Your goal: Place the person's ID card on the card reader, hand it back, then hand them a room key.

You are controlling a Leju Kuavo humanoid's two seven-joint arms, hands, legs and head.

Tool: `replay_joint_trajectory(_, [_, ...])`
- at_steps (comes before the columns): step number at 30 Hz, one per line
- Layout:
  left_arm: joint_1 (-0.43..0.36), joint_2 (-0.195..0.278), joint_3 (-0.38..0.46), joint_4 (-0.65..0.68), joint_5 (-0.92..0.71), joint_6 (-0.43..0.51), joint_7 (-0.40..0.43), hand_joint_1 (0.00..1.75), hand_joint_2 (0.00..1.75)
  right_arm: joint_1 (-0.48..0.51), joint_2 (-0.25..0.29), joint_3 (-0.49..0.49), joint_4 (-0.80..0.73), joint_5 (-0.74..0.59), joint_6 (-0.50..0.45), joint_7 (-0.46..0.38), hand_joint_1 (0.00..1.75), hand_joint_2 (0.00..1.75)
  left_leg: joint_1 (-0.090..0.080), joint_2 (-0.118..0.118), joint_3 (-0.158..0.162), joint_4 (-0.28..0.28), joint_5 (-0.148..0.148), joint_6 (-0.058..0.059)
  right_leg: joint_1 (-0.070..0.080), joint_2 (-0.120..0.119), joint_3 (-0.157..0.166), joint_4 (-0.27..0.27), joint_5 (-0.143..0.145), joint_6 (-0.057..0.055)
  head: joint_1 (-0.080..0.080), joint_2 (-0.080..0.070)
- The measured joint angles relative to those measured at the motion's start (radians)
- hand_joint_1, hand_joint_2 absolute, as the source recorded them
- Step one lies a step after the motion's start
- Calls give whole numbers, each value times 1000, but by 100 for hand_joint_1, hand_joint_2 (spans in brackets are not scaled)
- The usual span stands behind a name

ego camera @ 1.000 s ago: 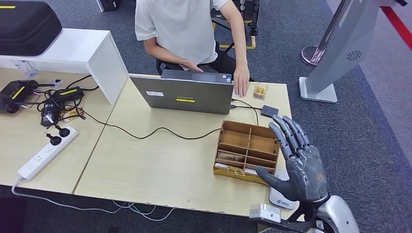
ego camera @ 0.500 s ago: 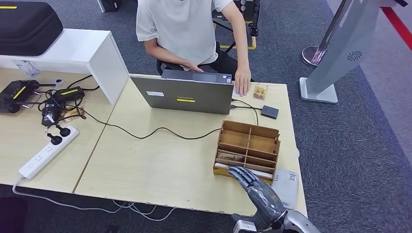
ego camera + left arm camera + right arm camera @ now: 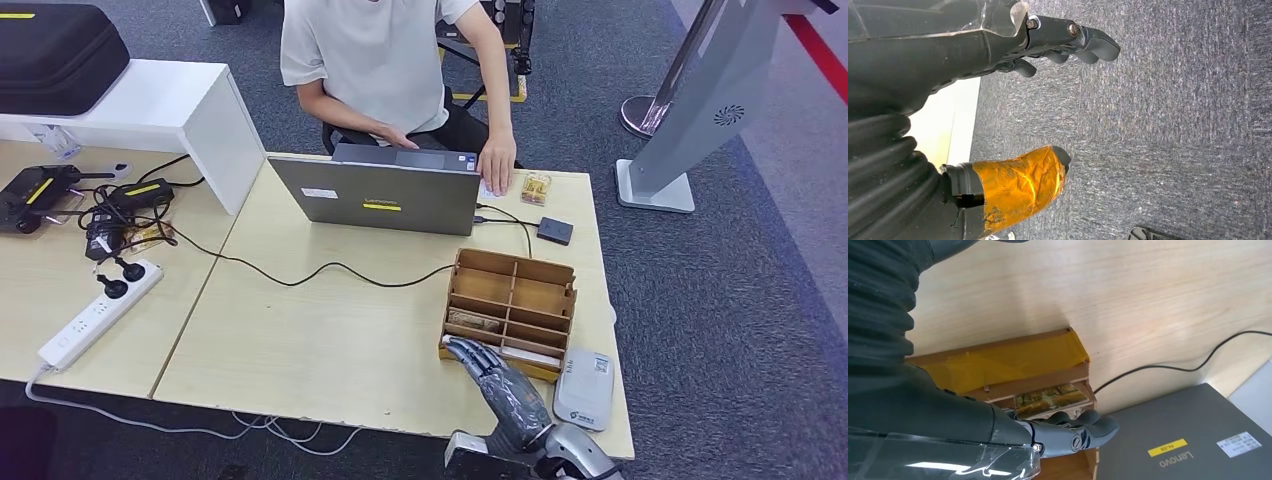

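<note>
You are at the room-key step, judging by where the right hand (image 3: 505,385) sits: its fingertips are at the near left corner of the wooden compartment box (image 3: 512,290), over the front slots where cards (image 3: 473,323) lie. In the right wrist view the fingers (image 3: 1083,430) reach forward close together above a picture-printed card (image 3: 1048,397) in a slot, and nothing is held between them. The card reader (image 3: 585,388), a flat grey pad, lies just beside the box on its right, near the table edge, with no card visible on it. You cannot tell from these views whether the ID card has been read and returned. A small patterned card (image 3: 536,187) lies near the person's hand (image 3: 496,175), beside the laptop (image 3: 380,195); what card it is cannot be determined. The left hand (image 3: 1058,42) hangs over the carpet, fingers loosely curled on nothing. The next move calls for lowering the right fingertips into the slot, pinching one card by its edge, and lifting it clear without dragging the box.
</note>
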Motion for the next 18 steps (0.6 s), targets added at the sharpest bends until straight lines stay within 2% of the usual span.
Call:
replay_joint_trajectory(7, [0,0,0,0,-2,-2,-1,0,175,-26,44,-3,32,8,-16,0,0,175,0,0,0,0,0,0,0,0,0,0,0,0,0,0])
replay_joint_trajectory(18, [0,0,0,0,-6,-2,-1,0,175,-32,58,-4,49,10,-19,-1,0,175,0,0,0,0,0,0,0,0,0,0,0,0,0,0])
